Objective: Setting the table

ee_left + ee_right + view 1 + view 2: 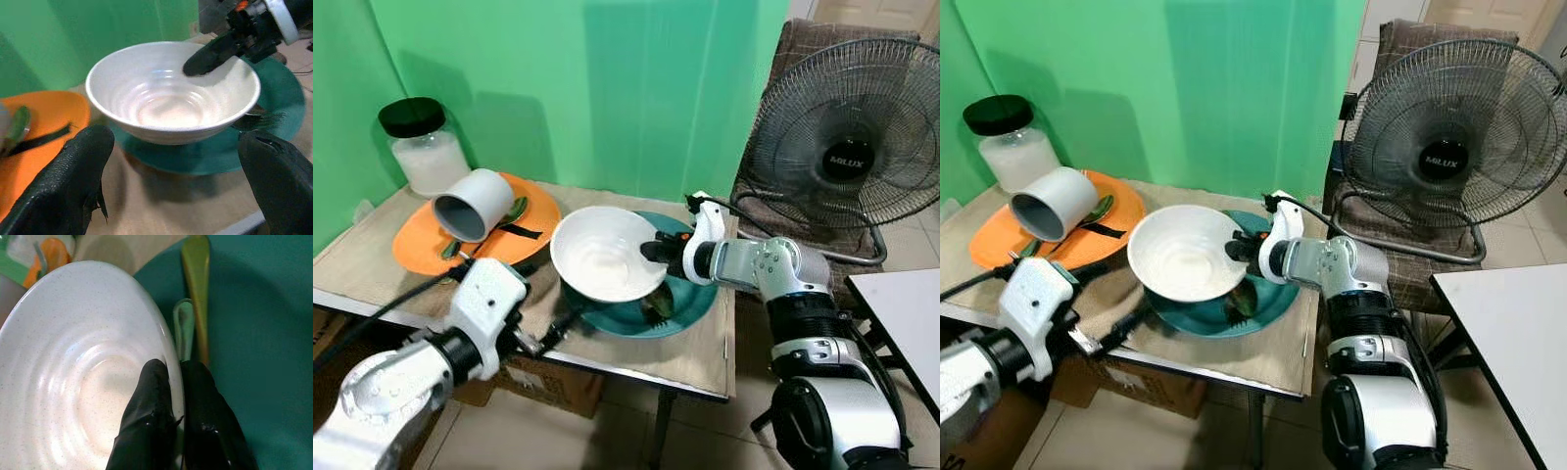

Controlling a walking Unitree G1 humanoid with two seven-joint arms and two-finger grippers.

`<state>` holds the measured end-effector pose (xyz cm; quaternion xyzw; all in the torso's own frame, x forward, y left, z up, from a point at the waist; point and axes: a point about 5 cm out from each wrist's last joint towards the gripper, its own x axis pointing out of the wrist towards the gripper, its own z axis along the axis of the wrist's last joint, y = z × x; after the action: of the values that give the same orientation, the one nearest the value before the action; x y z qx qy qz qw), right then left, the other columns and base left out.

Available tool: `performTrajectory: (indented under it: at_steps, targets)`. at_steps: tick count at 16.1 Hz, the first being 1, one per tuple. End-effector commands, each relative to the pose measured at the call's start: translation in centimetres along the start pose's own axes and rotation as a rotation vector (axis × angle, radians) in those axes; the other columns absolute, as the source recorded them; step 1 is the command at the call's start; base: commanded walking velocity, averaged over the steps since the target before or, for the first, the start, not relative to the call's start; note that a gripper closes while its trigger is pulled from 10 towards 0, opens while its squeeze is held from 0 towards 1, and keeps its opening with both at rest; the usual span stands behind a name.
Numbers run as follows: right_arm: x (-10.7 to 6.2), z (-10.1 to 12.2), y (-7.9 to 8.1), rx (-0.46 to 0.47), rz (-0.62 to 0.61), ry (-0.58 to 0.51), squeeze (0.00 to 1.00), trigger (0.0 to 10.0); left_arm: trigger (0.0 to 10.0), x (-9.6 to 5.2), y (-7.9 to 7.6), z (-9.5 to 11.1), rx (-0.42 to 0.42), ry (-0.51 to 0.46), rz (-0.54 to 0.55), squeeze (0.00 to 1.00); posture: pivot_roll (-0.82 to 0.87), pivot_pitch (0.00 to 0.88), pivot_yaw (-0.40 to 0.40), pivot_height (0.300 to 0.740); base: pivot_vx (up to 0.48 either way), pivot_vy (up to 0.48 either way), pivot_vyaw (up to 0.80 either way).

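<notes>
Now the right tool [175, 382] pinches the rim of the white bowl [604, 253], which tilts above the teal plate [690, 305] on the table [705, 348]. Near the bowl, the left tool [176, 181] is spread wide.

Right gripper [658, 250] pinches rim of white bowl [604, 254], tilted above teal plate [690, 299]; left gripper [551, 333] just beside plate's edge.

white bowl [603, 255] tilted above teal plate [690, 305], rim pinched.
</notes>
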<state>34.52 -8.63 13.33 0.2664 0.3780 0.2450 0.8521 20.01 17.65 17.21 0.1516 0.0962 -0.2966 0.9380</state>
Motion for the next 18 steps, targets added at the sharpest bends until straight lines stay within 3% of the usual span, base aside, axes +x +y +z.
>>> performTrajectory:
  at_steps: [1, 2, 3, 4, 5, 6, 9, 10, 11, 12, 13, 15, 18]
  targets:
    - [-0.9, 2.2, 1.6, -0.017, 0.064, -0.101, 0.00, 0.0, 10.0, 0.0, 0.5, 0.5, 0.014, -0.025, 0.013, 0.31, 0.02, 0.000, 0.031, 0.740, 0.000, 0.000, 0.00]
    - [-3.0, 3.9, 2.0, -0.087, 0.091, -0.269, 0.00, 0.0, 10.0, 0.2, 0.9, 1.4, 0.000, -0.077, 0.040, 0.31, 0.01, 0.000, 0.042, 0.740, 0.000, 0.000, 0.00]
    - [-3.4, 4.1, 2.0, -0.110, 0.090, -0.301, 0.00, 0.0, 10.0, 0.2, 1.0, 1.6, -0.004, -0.088, 0.047, 0.31, 0.01, 0.000, 0.042, 0.740, 0.000, 0.000, 0.00]
    - [-5.2, 4.5, 1.9, -0.225, 0.059, -0.417, 0.00, 0.0, 10.0, 0.4, 1.0, 2.3, -0.031, -0.138, 0.069, 0.31, 0.00, 0.000, 0.049, 0.740, 0.000, 0.000, 0.00]
    - [-5.8, 4.6, 1.9, -0.269, 0.044, -0.452, 0.00, 0.0, 10.0, 0.4, 1.1, 2.6, -0.041, -0.155, 0.077, 0.31, 0.00, 0.000, 0.049, 0.740, 0.000, 0.000, 0.00]
    - [-8.1, 4.6, 2.3, -0.384, 0.031, -0.611, 0.00, 10.0, 10.0, 0.5, 1.0, 3.1, -0.077, -0.203, 0.108, 0.31, 0.00, 0.000, 0.053, 0.740, 0.000, 0.000, 0.00]
    - [-10.0, 3.9, 2.3, -0.450, -0.015, -0.663, 0.00, 10.0, 10.0, 0.7, 1.0, 3.3, -0.095, -0.227, 0.143, 0.31, -0.01, 0.000, 0.053, 0.740, 0.000, 0.000, 0.00]
    - [-11.4, 3.4, 2.3, -0.413, -0.027, -0.759, 0.00, 10.0, 10.0, 1.1, 1.1, 3.1, -0.083, -0.217, 0.200, 0.31, -0.02, 0.000, 0.049, 0.740, 0.000, 0.000, 0.00]
    - [-12.3, 2.8, 2.1, -0.445, -0.059, -0.804, 0.00, 10.0, 10.0, 1.5, 1.0, 3.0, -0.073, -0.207, 0.244, 0.31, -0.02, 0.000, 0.043, 0.740, 0.000, 0.000, 0.00]
    - [-12.8, 2.0, 2.2, -0.537, -0.103, -0.823, 0.00, 10.0, 10.0, 1.9, 1.1, 3.0, -0.071, -0.208, 0.297, 0.30, -0.02, 0.000, 0.038, 0.740, 0.000, 0.000, 0.00]
    - [-12.8, 1.3, 2.1, -0.542, -0.124, -0.813, 0.00, 10.0, 10.0, 2.3, 1.3, 2.9, -0.083, -0.204, 0.350, 0.30, -0.02, 0.000, 0.039, 0.740, 0.000, 0.000, 0.00]
    - [-13.3, -0.3, 1.7, -0.457, -0.153, -0.808, 0.00, 10.0, 10.0, 2.8, 1.0, 2.9, -0.091, -0.200, 0.397, 0.31, -0.04, 0.000, 0.052, 0.740, 0.000, 0.000, -0.80]
    - [-14.0, -1.4, 1.6, -0.495, -0.213, -0.804, 0.00, 10.0, 10.0, 3.8, -0.1, 2.8, -0.123, -0.199, 0.456, 0.24, -0.01, 0.000, 0.033, 0.740, 0.000, 0.000, -0.80]
